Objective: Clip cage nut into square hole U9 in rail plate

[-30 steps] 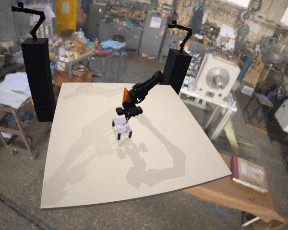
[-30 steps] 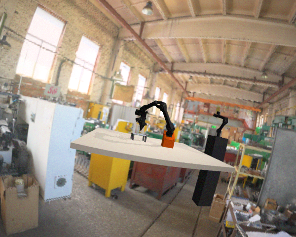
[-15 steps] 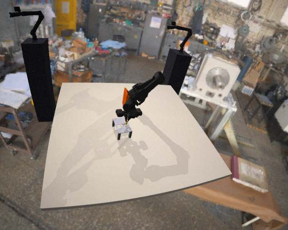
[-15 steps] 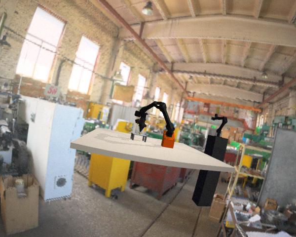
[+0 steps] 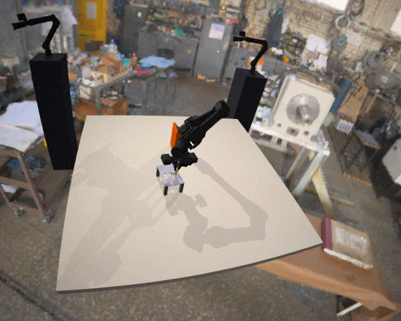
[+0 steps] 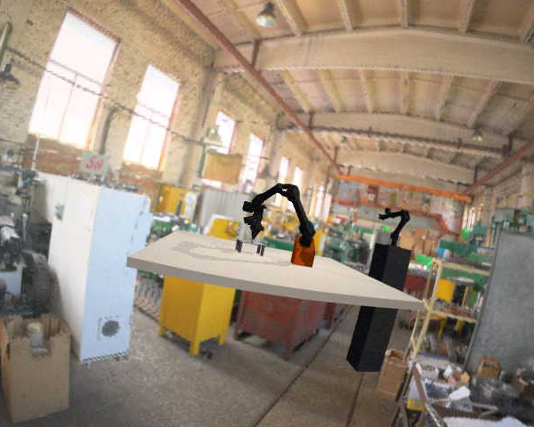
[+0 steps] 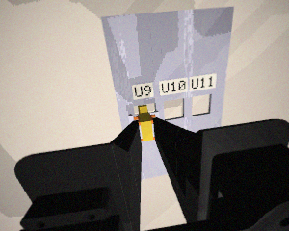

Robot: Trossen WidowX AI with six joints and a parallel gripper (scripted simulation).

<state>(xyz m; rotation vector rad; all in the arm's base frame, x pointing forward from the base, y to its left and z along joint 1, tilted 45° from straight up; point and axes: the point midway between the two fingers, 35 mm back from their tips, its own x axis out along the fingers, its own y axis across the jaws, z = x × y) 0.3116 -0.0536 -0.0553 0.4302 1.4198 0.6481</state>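
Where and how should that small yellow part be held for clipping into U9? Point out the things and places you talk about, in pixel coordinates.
Probably by its two opposite sides, from above, as the gripper (image 5: 176,169) (image 6: 254,237) (image 7: 145,124) does now. The cage nut (image 7: 146,131) is narrow between the fingers, and small pieces stick out near its end. The rail plate (image 5: 166,169) (image 7: 149,29) stands on legs, its top open to approach.

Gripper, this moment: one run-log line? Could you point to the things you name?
gripper (image 5: 176,170) (image 6: 254,237) (image 7: 145,124): shut on cage nut (image 7: 146,130) | over: rail plate (image 5: 166,170) (image 7: 154,43), by U9 | release: not yet
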